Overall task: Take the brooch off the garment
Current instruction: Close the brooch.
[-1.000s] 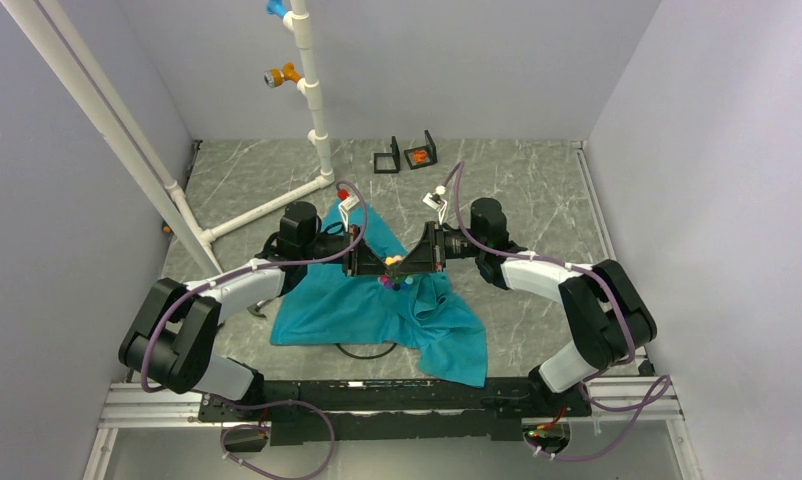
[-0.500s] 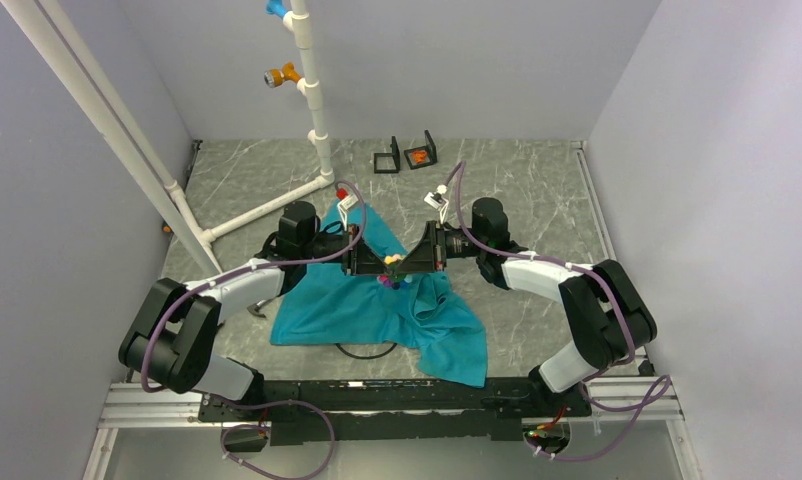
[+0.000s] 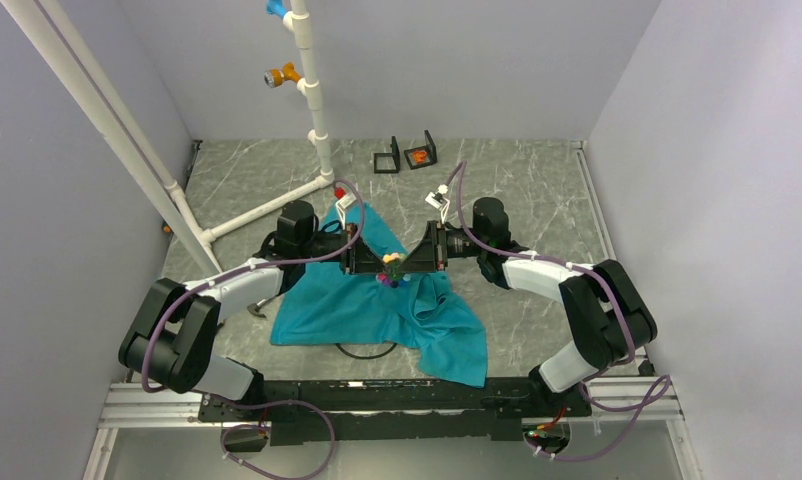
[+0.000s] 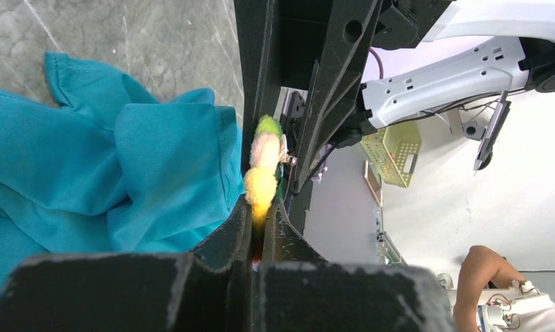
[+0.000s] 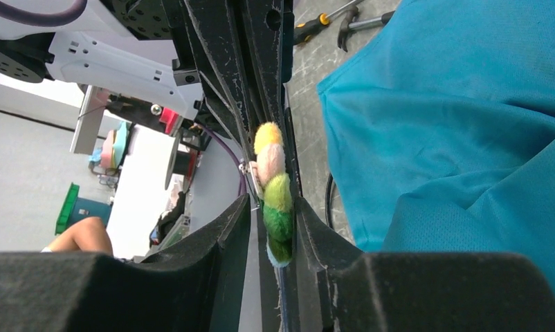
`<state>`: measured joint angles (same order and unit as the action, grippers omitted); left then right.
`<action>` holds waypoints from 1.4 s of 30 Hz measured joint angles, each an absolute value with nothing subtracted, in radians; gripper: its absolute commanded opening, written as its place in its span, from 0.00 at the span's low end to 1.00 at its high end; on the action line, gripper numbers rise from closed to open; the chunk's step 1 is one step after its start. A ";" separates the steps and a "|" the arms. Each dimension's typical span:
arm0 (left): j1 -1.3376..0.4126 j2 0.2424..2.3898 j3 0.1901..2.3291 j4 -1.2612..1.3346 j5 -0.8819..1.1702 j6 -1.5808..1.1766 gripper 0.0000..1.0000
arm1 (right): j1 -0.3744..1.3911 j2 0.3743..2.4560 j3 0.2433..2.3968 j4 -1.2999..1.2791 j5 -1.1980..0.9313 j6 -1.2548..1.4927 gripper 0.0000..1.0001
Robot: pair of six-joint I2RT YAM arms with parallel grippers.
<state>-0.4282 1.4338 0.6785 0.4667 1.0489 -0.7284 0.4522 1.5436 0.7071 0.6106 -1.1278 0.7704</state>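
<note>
1. Grey marble-patterned tabletop, walled in pale panels, carries a white plastic pipe rack at the rear left. A teal-blue short-sleeved cloth garment lies crumpled at the centre.
2. A small multicoloured pompom brooch sits raised over the garment's middle, between the two facing grippers. A teal fold lies just beside it (whether the pin passes through the cloth cannot be told).
3. On the left gripper, the jaws are pressed together and pinch the brooch's yellow end.
4. On the right gripper, the jaws stand partly apart on either side of the dark green end. A gap shows on one side, so no firm clamp is judged.
5. The brooch's long axis runs along the line between the grippers, across the table. The yellow end points to the left gripper, then come pink and light green, with dark green toward the right gripper.
6. Recommendation:
   - Hold the left pinch firm.
   - Seat the right jaws squarely before any pull.
   - Draw the brooch along its long axis, slowly.
   - Watch the fold: if the cloth lifts with the brooch, the pin is probably caught.
</note>
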 measured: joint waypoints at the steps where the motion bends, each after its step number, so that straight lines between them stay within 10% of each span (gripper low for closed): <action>1: -0.426 1.434 0.679 0.467 1.049 -0.728 0.00 | 0.451 1.544 0.707 0.609 -1.129 0.770 0.34; 8: -0.420 1.434 0.678 0.467 1.049 -0.728 0.00 | 0.447 1.544 0.707 0.609 -1.143 0.771 0.42; 26: -0.420 1.434 0.679 0.485 1.077 -0.727 0.01 | 0.441 1.543 0.707 0.600 -1.161 0.747 0.00; 31: -0.419 1.433 0.688 0.450 1.076 -0.690 0.37 | 0.437 1.542 0.707 0.583 -1.169 0.727 0.00; 42: -0.363 1.418 0.696 0.422 1.079 -0.671 0.41 | 0.413 1.518 0.707 0.577 -1.196 0.717 0.00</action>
<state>-0.3634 1.4181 0.6964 0.4221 1.0790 -0.6708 0.4129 1.5185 0.7071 0.5766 -1.1965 0.7174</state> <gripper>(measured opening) 0.396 0.033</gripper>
